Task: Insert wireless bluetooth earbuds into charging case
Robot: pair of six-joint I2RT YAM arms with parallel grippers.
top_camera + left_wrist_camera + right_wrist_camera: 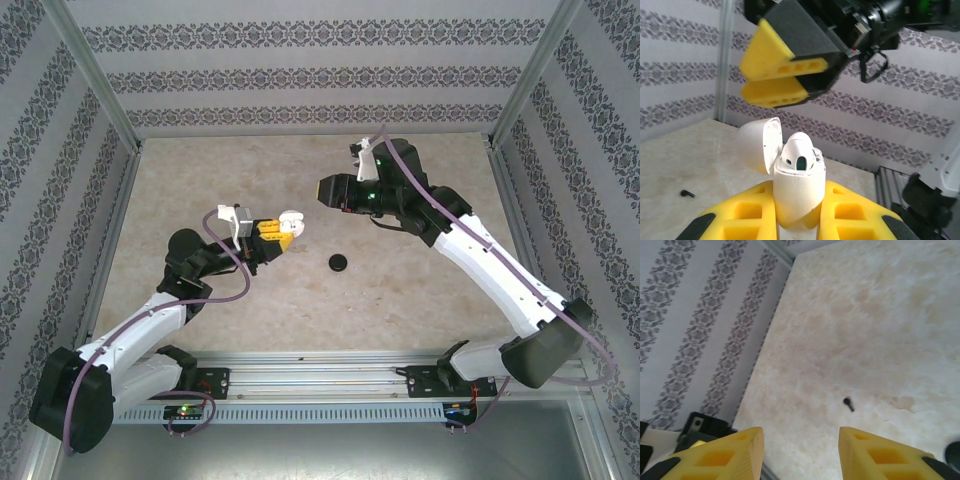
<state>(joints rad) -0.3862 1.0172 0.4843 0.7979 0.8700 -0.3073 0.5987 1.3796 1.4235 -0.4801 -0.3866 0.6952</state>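
A white earbud (799, 151) sits seated in the open white charging case (790, 175) — lid flipped back — which the left gripper (798, 205) clamps between its fingers. A tiny black stemmed earbud (847, 403) lies on the table (880, 315) beyond the right gripper (800, 435) — fingers apart, holding nothing.

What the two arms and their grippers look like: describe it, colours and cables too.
Both are built alike: the left arm and right arm have white links between bulky black joints, with a purple cable looping along each. The left gripper and right gripper have black bodies and yellow fingers with rectangular moulded recesses.
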